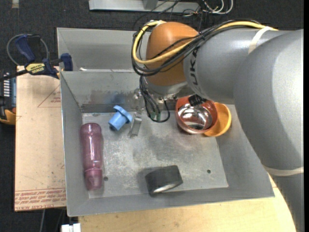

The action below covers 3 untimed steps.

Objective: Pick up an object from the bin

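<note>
Only one piece of lettering is readable to us, and it stands on the robot itself.
On the grey arm (241, 66), just beside its orange cover (169, 45), we read the dark letters "UK". They are turned on their side and run down the housing. We cannot make out the rest of that word, so we give only these two letters.

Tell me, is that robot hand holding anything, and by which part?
Nothing shows in its grip; the hand hangs just beside the small blue plastic piece.
</note>
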Each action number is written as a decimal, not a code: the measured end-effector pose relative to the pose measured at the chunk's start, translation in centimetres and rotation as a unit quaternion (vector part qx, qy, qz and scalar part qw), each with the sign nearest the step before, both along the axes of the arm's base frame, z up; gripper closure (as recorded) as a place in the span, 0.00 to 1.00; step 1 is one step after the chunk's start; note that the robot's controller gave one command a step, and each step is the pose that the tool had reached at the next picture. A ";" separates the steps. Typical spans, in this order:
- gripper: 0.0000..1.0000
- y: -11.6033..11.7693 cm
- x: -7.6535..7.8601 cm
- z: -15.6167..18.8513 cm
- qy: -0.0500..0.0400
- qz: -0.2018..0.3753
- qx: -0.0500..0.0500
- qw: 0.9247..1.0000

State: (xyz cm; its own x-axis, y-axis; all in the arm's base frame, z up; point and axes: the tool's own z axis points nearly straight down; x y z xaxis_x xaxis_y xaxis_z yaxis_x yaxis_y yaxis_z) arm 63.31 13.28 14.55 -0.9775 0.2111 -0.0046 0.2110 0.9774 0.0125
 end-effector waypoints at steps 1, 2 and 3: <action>0.00 -4.8 0.1 -2.1 -0.002 -0.090 -0.002 0.996; 0.00 3.0 0.8 -5.3 -0.001 -0.009 0.002 1.000; 0.00 -2.4 1.6 -7.6 0.000 -0.067 -0.002 0.998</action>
